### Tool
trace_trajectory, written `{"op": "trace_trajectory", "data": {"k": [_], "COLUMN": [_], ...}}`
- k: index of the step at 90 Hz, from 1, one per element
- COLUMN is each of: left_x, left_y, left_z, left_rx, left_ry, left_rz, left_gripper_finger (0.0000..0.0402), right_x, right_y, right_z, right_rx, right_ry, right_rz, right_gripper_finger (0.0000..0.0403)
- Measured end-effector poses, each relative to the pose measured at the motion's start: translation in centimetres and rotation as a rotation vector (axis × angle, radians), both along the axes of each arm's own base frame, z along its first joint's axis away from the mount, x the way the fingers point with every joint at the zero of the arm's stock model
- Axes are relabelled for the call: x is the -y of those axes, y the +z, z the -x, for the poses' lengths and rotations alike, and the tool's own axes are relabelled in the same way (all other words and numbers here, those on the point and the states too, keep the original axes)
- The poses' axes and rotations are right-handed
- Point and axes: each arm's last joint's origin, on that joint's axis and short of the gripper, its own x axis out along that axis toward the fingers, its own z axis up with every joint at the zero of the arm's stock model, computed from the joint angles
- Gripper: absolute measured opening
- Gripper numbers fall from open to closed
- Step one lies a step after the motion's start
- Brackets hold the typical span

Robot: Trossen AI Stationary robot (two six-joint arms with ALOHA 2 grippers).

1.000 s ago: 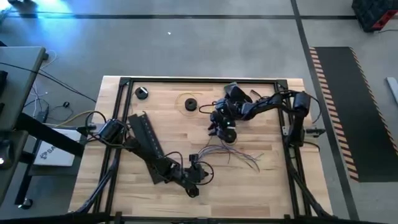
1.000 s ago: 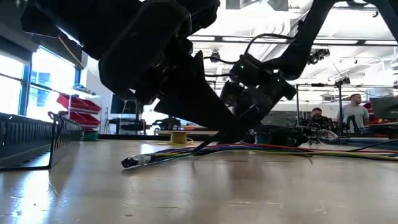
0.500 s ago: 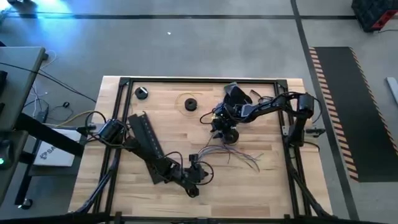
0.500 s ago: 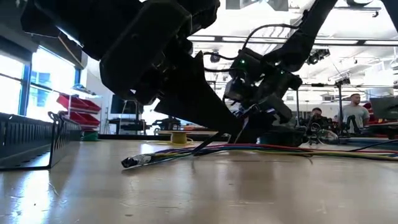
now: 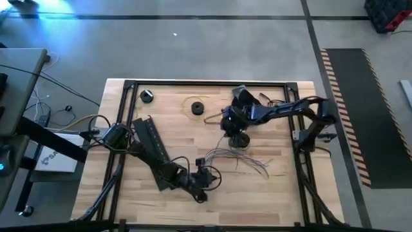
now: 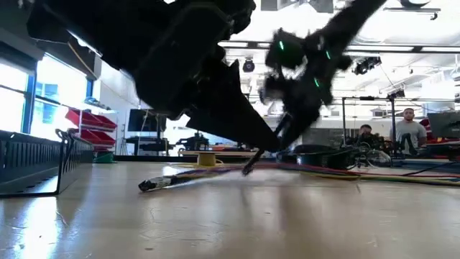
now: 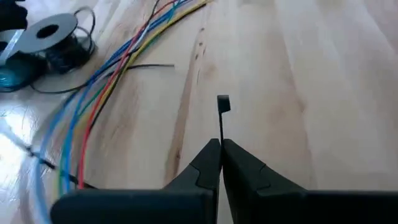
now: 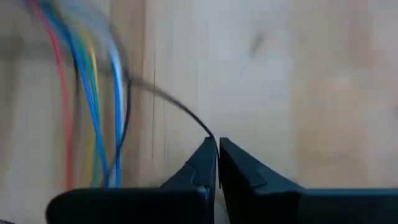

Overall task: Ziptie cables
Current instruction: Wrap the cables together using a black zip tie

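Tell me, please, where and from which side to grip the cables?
Probably near the gathered end of the cables, from above, fingers across the run: there the wires lie close together, while the other end fans apart. Left gripper, near that end, is shut on a zip tie; right gripper, over the bundle, on a black strand.

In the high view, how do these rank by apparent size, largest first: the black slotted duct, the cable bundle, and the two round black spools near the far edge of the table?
1. Black slotted duct: longest.
2. Cable bundle: somewhat shorter, fanned out.
3. The spool near the corner and the spool with yellowish wire: smallest; they look alike, so I do not rank them.
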Motion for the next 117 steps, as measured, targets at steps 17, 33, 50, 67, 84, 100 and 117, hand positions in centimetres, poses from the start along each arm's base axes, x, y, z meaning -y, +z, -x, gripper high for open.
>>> {"op": "trace_trajectory", "data": {"k": [17, 33, 50, 67, 84, 100, 117], "left_x": [-0.2, -0.4, -0.1, 0.0, -0.5, -0.8, -1.0], "left_y": [-1.0, -2.2, -2.0, -2.0, -2.7, -3.0, -3.2], "left_z": [-1.4, -1.9, -1.9, -1.8, -0.8, -0.1, 0.6], "left_rx": [0.117, 0.167, 0.189, 0.187, 0.231, 0.276, 0.32], "left_ry": [0.0, 0.014, 0.005, 0.002, 0.004, -0.013, -0.068], "left_rz": [0.016, 0.021, 0.006, 0.003, 0.026, 0.052, 0.087], "left_gripper_finger": [0.0, 0.0, 0.0, 0.0, 0.0, 0.0, 0.0], "right_x": [0.6, 1.0, 1.3, 1.5, 2.1, 3.4, 3.8], "right_y": [3.5, 1.9, -1.6, -2.3, -0.5, 1.1, -0.8], "right_z": [-2.6, -5.2, -7.4, -8.2, -7.8, -6.5, -3.6], "right_rx": [-0.098, -0.252, -0.346, -0.286, -0.231, -0.175, -0.085], "right_ry": [-0.05, -0.055, -0.082, -0.037, 0.002, 0.03, -0.037], "right_rz": [-0.06, -0.092, -0.118, -0.104, -0.101, -0.12, -0.149], "right_gripper_finger": [0.0, 0.0, 0.0, 0.0005, 0.0069, 0.0158, 0.0211]}}
